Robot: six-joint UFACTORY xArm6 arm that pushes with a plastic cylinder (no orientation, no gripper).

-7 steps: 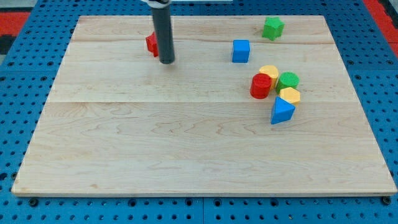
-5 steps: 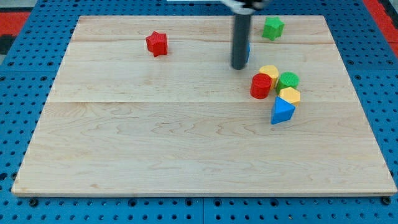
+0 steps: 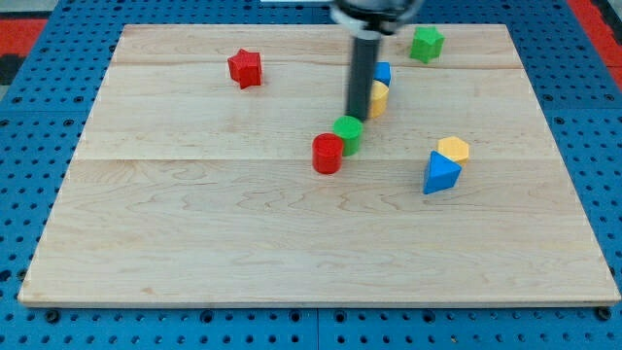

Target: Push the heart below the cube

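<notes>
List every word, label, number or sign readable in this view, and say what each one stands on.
None: no readable text shows anywhere in the camera view.
The wooden board bears only grain and seams.
The blocks are plain coloured: red star, green star, red cylinder, green cylinder, blue triangle, blue cube, yellow heart, yellow hexagon.
The blue pegboard around the board shows holes only.
The rod above my tip is unmarked.
</notes>
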